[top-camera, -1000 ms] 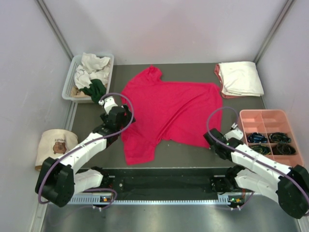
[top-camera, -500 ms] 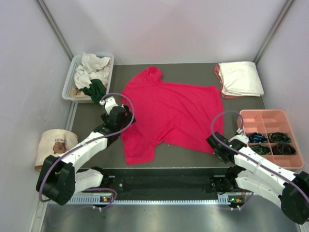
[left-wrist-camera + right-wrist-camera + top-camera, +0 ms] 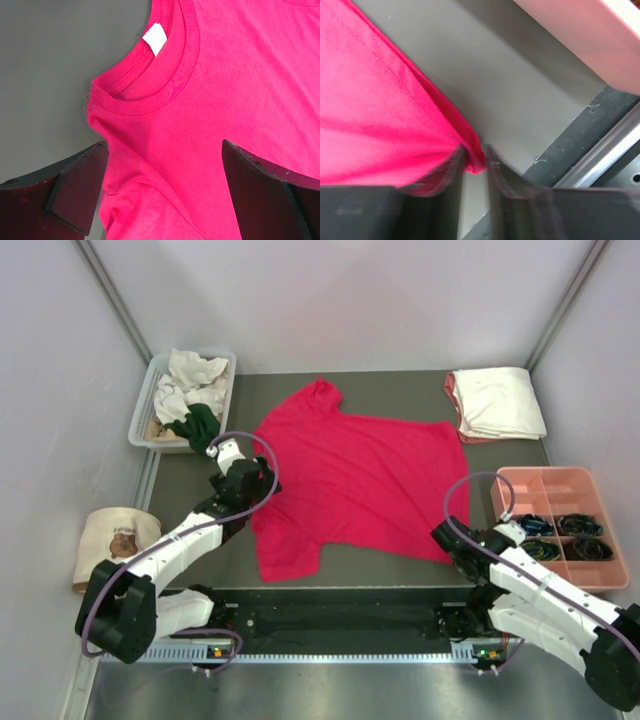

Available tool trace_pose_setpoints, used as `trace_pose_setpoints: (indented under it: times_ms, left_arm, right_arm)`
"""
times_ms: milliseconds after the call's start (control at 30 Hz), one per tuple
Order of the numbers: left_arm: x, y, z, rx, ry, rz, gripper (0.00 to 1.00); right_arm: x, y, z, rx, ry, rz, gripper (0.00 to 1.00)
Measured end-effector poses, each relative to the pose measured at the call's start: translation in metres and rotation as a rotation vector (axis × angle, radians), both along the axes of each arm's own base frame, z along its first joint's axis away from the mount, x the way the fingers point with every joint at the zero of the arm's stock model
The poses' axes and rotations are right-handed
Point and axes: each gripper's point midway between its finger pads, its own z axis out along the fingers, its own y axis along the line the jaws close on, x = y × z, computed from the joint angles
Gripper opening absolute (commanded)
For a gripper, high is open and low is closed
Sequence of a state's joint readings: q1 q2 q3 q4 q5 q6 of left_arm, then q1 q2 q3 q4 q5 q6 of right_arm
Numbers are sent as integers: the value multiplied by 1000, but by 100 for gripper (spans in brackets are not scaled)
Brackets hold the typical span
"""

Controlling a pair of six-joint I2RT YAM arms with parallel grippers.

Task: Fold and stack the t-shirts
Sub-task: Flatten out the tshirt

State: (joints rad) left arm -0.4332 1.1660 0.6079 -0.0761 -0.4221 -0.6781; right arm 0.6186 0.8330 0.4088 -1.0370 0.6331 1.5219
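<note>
Right fingers (image 3: 445,177) pinch — apparently — corner of red t-shirt (image 3: 350,480).

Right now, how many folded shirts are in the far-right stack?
2: a cream-white shirt on top, a salmon-pink shirt under it, only its edge showing. More could be hidden between.

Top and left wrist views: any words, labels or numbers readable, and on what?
No text can be read.
The white neck label on the red t-shirt: blank on the side shown.
The beige bag with bear print: any lettering too small to tell.
</note>
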Motion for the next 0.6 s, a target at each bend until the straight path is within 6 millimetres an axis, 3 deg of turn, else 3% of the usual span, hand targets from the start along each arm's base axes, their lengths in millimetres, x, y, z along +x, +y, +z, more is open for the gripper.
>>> trace_pose_setpoints:
  times_ms: [133, 367, 467, 600]
  left_arm:
    - [0, 0, 0, -2, 0, -1, 99]
    - [1, 2, 1, 7, -4, 5, 99]
    - [3, 3, 6, 21, -9, 2, 99]
    - [16, -1, 27, 30, -54, -8, 99]
  right_arm:
    - [2, 0, 3, 3, -16, 16, 60]
    - [31, 17, 26, 15, -100, 123, 82]
    - [56, 32, 53, 13, -165, 197, 87]
    - [93, 49, 96, -22, -257, 278, 91]
